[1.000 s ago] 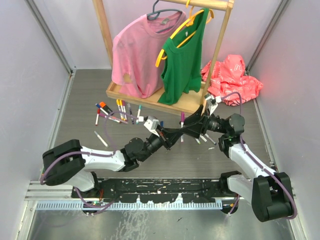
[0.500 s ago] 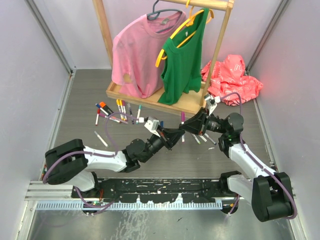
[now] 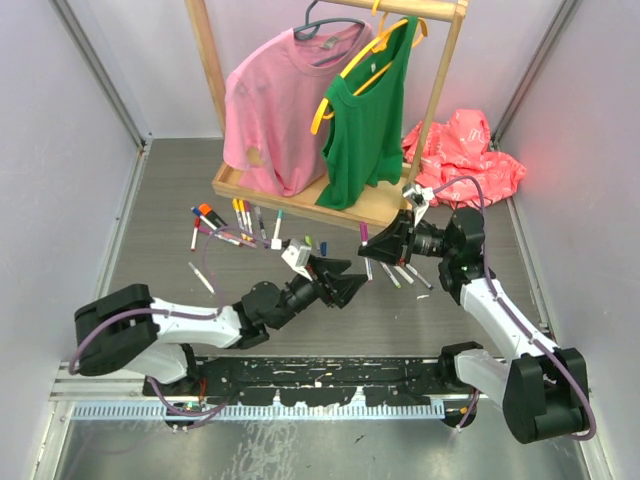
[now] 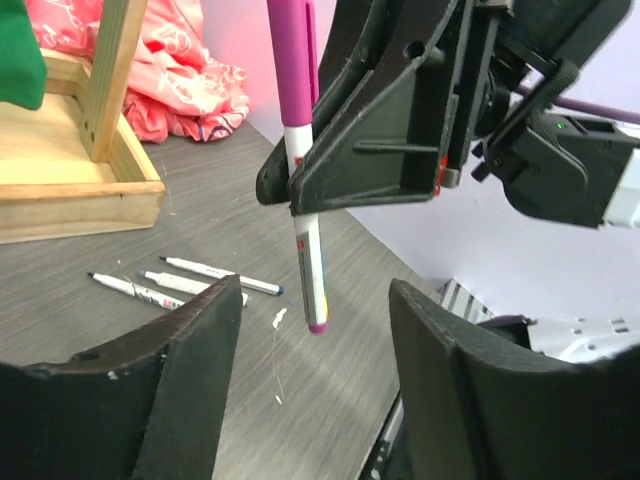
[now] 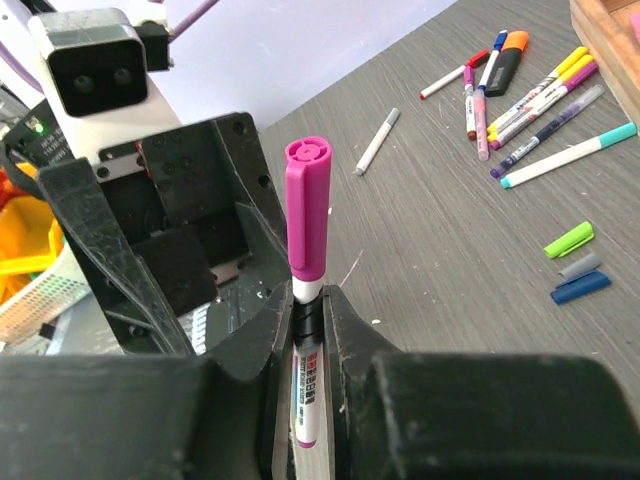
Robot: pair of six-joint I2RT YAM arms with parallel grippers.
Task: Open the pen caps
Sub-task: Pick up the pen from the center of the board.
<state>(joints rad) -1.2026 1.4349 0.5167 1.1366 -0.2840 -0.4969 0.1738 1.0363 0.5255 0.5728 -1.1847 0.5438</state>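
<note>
My left claw (image 4: 315,320) had just let go and backed away, its fingers wide apart. My right claw (image 5: 310,315) had snapped tight on the pen (image 5: 308,385). It held the white part right under the pink cap (image 5: 307,205). So the pen had changed hands. The cap was still on, sticking up free for a pull. The wooden rack (image 4: 80,210) sat close behind my right claw. The table (image 5: 450,260) below my claws had a few markers on it. Some loose caps (image 5: 568,240) lay farther off.

Loose pen caps (image 5: 569,240) lie just beside the marker cluster (image 5: 540,100)
</note>
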